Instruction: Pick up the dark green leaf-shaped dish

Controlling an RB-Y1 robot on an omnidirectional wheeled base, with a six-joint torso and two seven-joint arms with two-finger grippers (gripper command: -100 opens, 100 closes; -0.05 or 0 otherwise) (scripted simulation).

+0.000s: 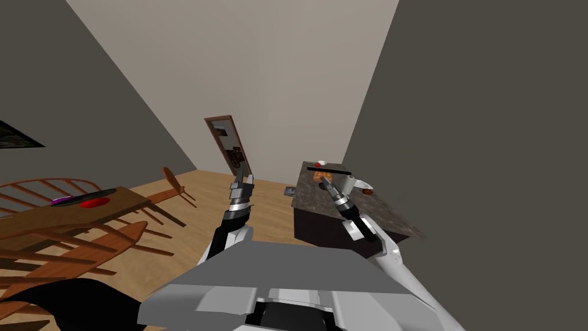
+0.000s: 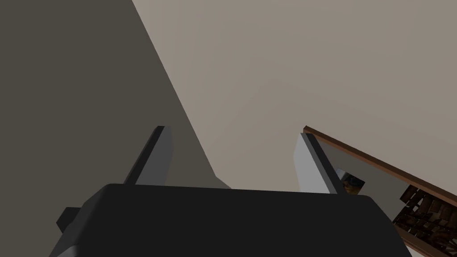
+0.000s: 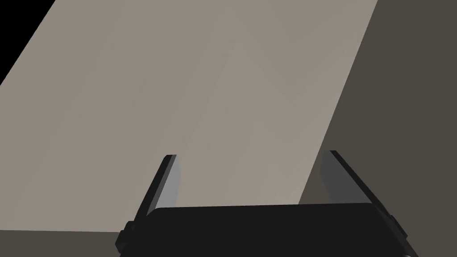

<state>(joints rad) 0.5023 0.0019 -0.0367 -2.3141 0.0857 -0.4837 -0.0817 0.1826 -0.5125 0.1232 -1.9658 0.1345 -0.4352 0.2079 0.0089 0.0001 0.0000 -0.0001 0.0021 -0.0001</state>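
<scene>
Two grippers show fingers apart, empty. The left gripper [image 1: 246,177] hangs beside the dark counter [image 1: 367,214]; the right gripper [image 1: 325,183] above its near edge.

Items [image 1: 320,165] on the counter [image 1: 321,202] too small to identify; table [image 1: 40,214] cropped.

The dish [image 1: 330,170] shows as a thin, flat, elongated shape, so dark it reads almost black. It lies flat near the far end of the speckled stone tabletop [image 1: 321,202], between a small red-and-white bowl [image 1: 320,164] and an orange thing [image 1: 321,177]. Its leaf outline cannot be made out.
</scene>
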